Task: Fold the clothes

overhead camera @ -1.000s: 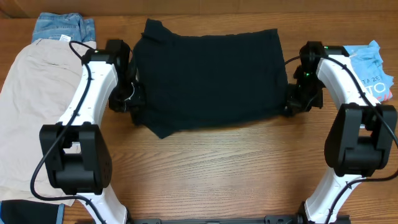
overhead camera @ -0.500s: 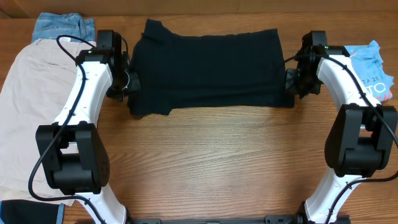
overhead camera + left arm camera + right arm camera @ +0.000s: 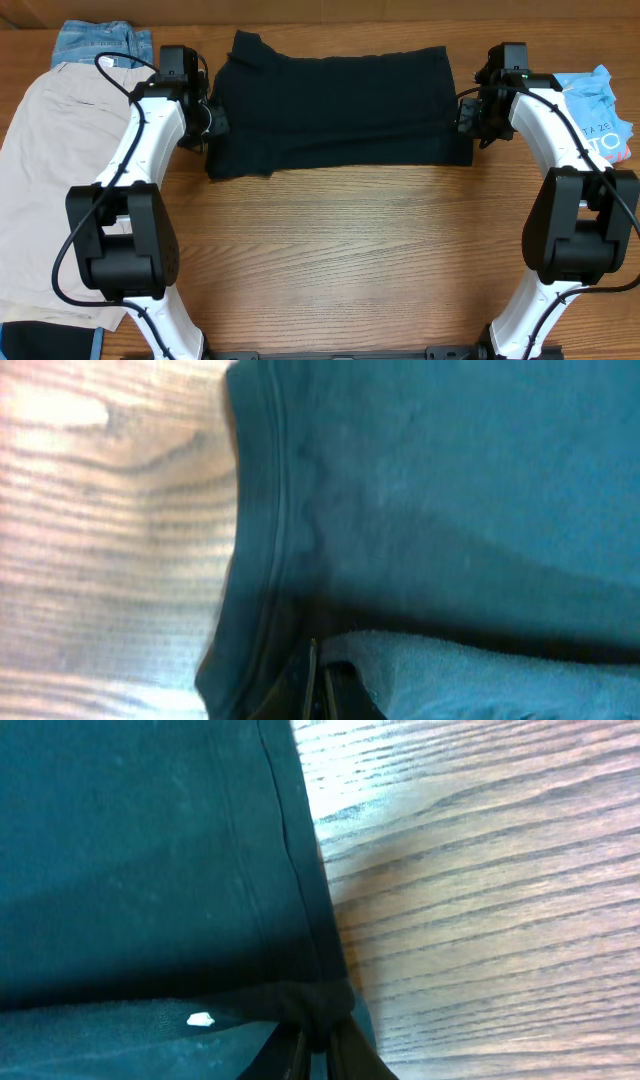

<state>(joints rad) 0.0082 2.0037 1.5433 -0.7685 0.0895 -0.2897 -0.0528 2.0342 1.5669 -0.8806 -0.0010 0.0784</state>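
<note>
1. Left gripper is clamped shut on the left edge of the black T-shirt. The right gripper is pinched on the right edge, and its wrist view shows a bit of hem caught between the fingers.
2. The shirt lies across the far middle of the table, doubled over into a wide band. Its near edge is pretty straight, and a sleeve pokes out at the far-left end.
3. My guess is that this is the lay-down part of a fold. To do it well:
   - Set both corners down level.
   - Hold the cloth taut between the arms.
   - Let go on both sides together.
   - Lift straight up so nothing drags.
4. The shirt's near-left corner looks a bit bunched, so watch that.
5. Further out, beige shorts lie along the table's left edge. Blue denim sits at its far-left corner, and a light-blue printed tee is at its far-right edge.
</note>
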